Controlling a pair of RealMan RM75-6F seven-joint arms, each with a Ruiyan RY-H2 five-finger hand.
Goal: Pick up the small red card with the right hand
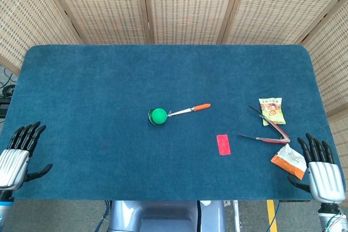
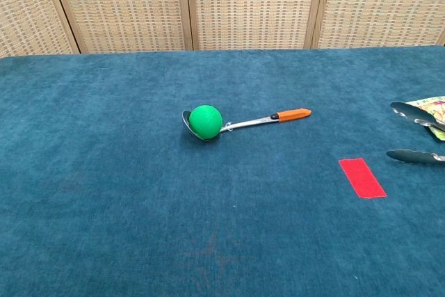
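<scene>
The small red card [image 1: 223, 144] lies flat on the blue table, right of centre near the front; the chest view shows this red card [image 2: 362, 177] at its right side. My right hand [image 1: 322, 168] hovers at the table's front right corner, well to the right of the card, fingers spread and holding nothing. At the front left edge my left hand [image 1: 19, 153] is open too, fingers apart and empty. Neither hand appears in the chest view.
A green ball [image 1: 158, 115] sits in a ladle with an orange handle [image 1: 202, 106] at mid-table. Metal tongs [image 1: 269, 129] lie between the card and my right hand. A yellow-green snack packet [image 1: 272, 110] and an orange packet [image 1: 289, 160] lie nearby.
</scene>
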